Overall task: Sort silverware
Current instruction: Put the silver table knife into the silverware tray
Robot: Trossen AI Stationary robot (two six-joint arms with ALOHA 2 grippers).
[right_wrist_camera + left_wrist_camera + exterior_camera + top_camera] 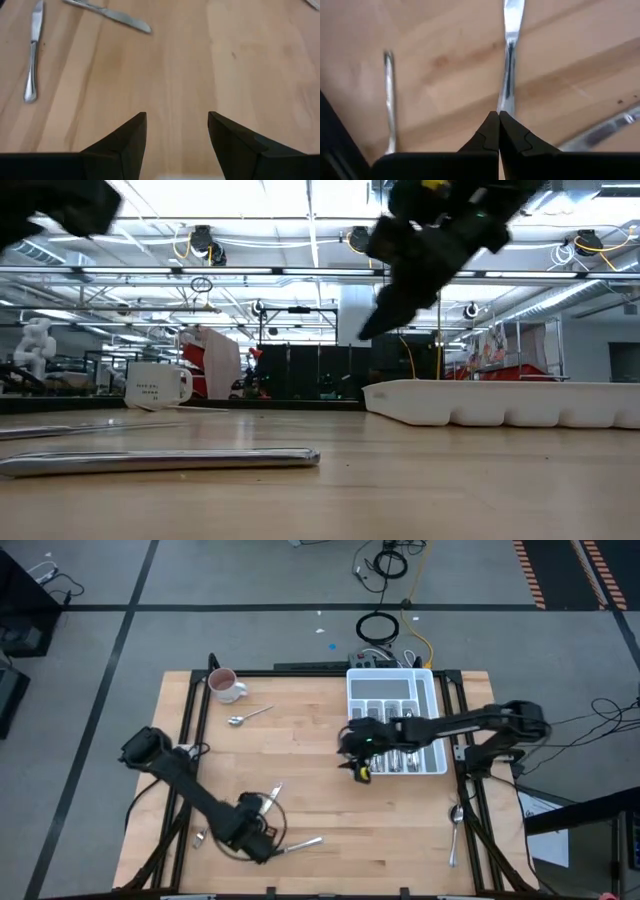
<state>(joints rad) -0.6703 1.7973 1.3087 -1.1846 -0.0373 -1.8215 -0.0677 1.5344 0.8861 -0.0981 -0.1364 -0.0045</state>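
My left gripper is low over the table's near left part, shut and empty above a table knife that lies flat on the wood. Beside it lie other silverware pieces: one toward the left edge and one just beyond the gripper. A spoon lies near the pink-and-white mug. Another spoon lies at the table's right edge. My right gripper hangs open and empty above the table, just left of the white tray, which holds sorted silverware. My left gripper holds nothing between its two fingertips. The fingers point almost straight down above the knife. The blade points away from the fingers, and the knife rests on the table.
The tray stands at the far right and the mug at the far left. Two more pieces lie on either side of the knife under my left gripper. Bare wood spreads across the table's middle, below the right gripper.
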